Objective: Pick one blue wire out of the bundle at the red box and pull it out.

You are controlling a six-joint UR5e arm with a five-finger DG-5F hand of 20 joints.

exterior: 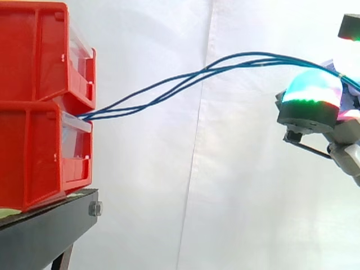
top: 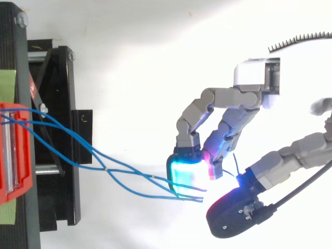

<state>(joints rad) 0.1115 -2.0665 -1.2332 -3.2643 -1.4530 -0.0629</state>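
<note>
A bundle of thin blue wires (exterior: 208, 68) runs from the gap between the two stacked red bins (exterior: 34, 152) up and to the right, hanging in the air as far as my hand (exterior: 309, 107). From above, the wires (top: 106, 168) leave the red bin (top: 25, 181) at the left, cross one another and pass over a cyan-glowing fingertip (top: 185, 175). My hand (top: 228, 122) is curled round the wires' far ends, with the thumb below. I cannot tell how many wires are in its grip.
The bins stand on a black stand (exterior: 50, 225) at the left, seen from above as a black frame (top: 57, 129). A white curtain hangs behind the work. Between the bins and my hand there is only open air.
</note>
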